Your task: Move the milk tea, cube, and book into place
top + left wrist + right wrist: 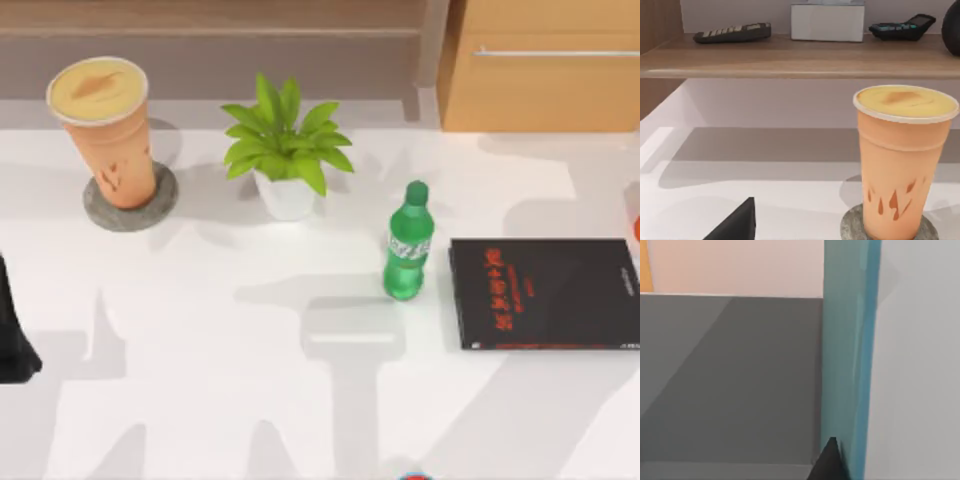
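The milk tea (108, 125) is a tall orange-tan cup with a creamy yellow top, upright on a round grey coaster (130, 205) at the table's back left. In the left wrist view the milk tea (900, 165) stands close ahead, apart from one dark fingertip (737, 224) of my left gripper (14, 335), which sits at the table's left edge. A light-blue strip, the book (847, 350), runs up the right wrist view, with a dark tip of my right gripper (830, 462) against its near end. The cube is out of view.
A potted green plant (285, 150) stands at the back centre. In front of it to the right is a green bottle (407, 245), and beside that lies a thin black book with red lettering (545, 292). A wooden shelf (790, 57) carries calculators and a white box.
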